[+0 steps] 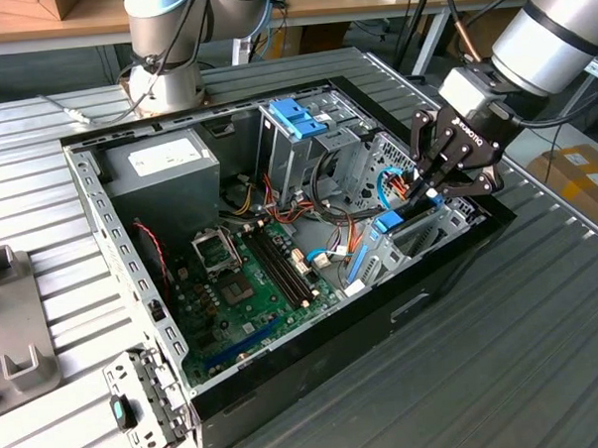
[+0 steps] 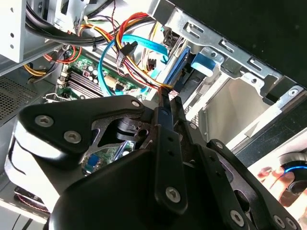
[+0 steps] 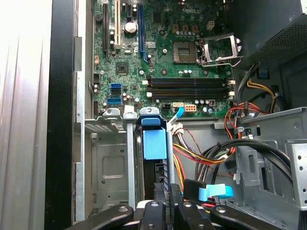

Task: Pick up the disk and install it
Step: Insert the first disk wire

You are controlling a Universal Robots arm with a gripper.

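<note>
An open desktop computer case (image 1: 144, 320) lies on its side on a ribbed grey metal table (image 1: 504, 374), with its green motherboard (image 1: 252, 286) exposed. Toward the exterior view's left inside the case sits a grey power-supply box (image 1: 163, 170); near the middle rises a tall metal drive cage (image 1: 306, 149) topped by a blue plastic bracket (image 1: 299, 117). At the exterior view's right, the robot arm's black gripper (image 1: 429, 194) reaches down into the case over a lower drive bay (image 3: 108, 167) along the case wall. The disk (image 3: 154, 158) stands on edge in that bay, its blue rail and tab showing in the first wrist view, and the gripper's fingers (image 2: 165, 108) appear drawn together on the disk's upper edge. By the look of it, the installing step is in hand: the disk seems partly down in its slot rather than fully seated. Seating it would call for a straight push along the bay's guides, without tilting. Close beside the bay runs a tangle of red, yellow and black power wires (image 3: 201, 153) and a pale blue data cable (image 2: 112, 67), which could snag the fingers or get pinched under the disk.
</note>
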